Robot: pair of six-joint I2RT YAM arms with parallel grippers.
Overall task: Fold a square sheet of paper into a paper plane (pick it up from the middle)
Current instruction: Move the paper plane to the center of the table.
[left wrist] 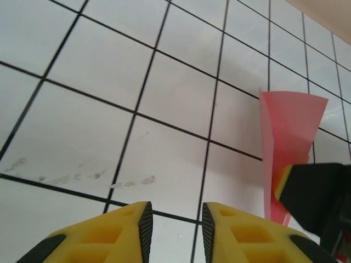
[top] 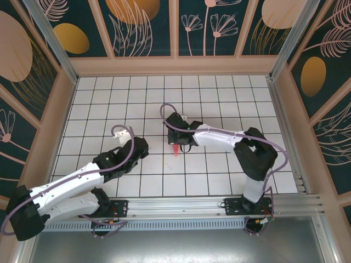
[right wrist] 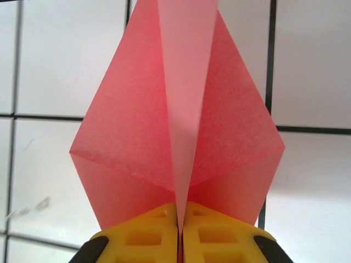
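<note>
Pinching the paper plane (right wrist: 181, 120) with the right fingers (right wrist: 219, 238) near the middle of the surface (top: 219, 98); left fingers (left wrist: 118, 233) empty.
Right fingers are pressing together on the centre crease of the salmon-pink plane, its wings spreading out to either side beyond the yellow tips. The plane is hanging over the middle of the white gridded surface, slightly toward the near edge; whether its tip is touching the surface I cannot tell. Left fingers are standing narrowly parted, gripping nothing, hovering over bare surface on the left-edge side of the plane, apart from it.
</note>
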